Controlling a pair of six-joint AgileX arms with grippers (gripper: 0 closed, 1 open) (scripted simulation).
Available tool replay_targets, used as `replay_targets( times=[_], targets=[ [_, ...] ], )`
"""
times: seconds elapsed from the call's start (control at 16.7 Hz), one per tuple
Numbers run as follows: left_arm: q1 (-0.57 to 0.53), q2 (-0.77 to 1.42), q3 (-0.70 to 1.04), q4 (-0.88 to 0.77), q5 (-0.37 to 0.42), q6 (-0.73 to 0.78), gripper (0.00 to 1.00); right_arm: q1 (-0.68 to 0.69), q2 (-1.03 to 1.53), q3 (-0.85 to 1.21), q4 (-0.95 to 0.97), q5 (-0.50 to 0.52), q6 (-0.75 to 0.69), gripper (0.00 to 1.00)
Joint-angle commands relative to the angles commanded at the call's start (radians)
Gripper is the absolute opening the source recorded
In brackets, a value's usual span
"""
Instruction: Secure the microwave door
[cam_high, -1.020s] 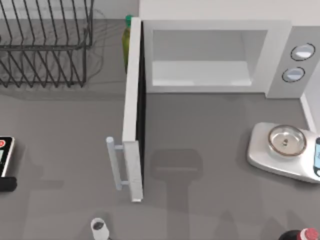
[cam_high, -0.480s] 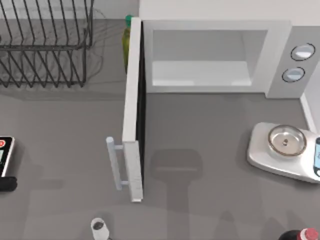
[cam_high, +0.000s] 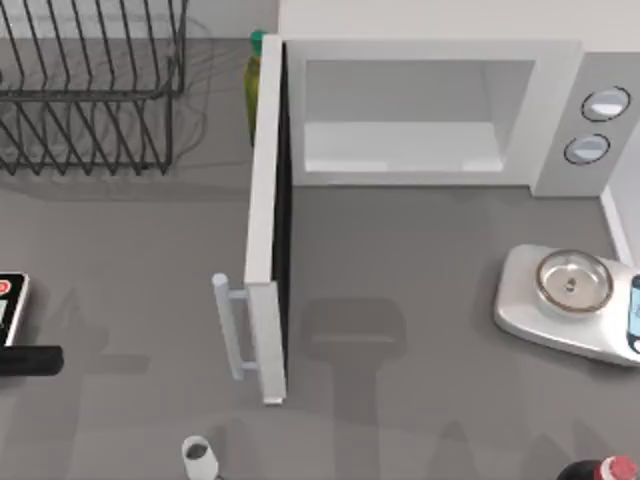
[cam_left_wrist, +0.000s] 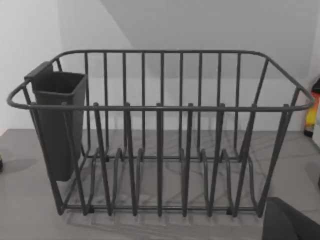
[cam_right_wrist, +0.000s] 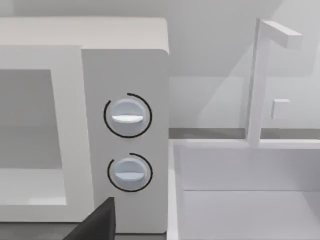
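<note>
left claw (cam_high: 30, 360) low at table's left edge, microwave door (cam_high: 266, 230) wide open

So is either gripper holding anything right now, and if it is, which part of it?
Nothing is held. The microwave door stands wide open with its handle untouched, and the left arm is just entering at the table's left edge.

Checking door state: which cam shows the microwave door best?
Top view: the microwave door stands swung wide open, handle on its outer face. Right wrist view gives the microwave knob panel; left wrist view faces the dish rack.
</note>
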Motion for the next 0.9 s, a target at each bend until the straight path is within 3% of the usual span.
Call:
replay_targets(
  times=[0.3, 0.9],
  targets=[
    [-0.002, -0.003, -0.007, 0.003, -0.002, -0.001, 0.0, 0.0, 0.0, 0.0, 0.0, 0.0, 0.0, 1.0],
    [0.094, -0.003, -0.044, 0.043, 0.094, 0.0, 0.0, 0.0, 0.0, 0.0, 0.0, 0.0, 0.0, 1.0]
  ],
)
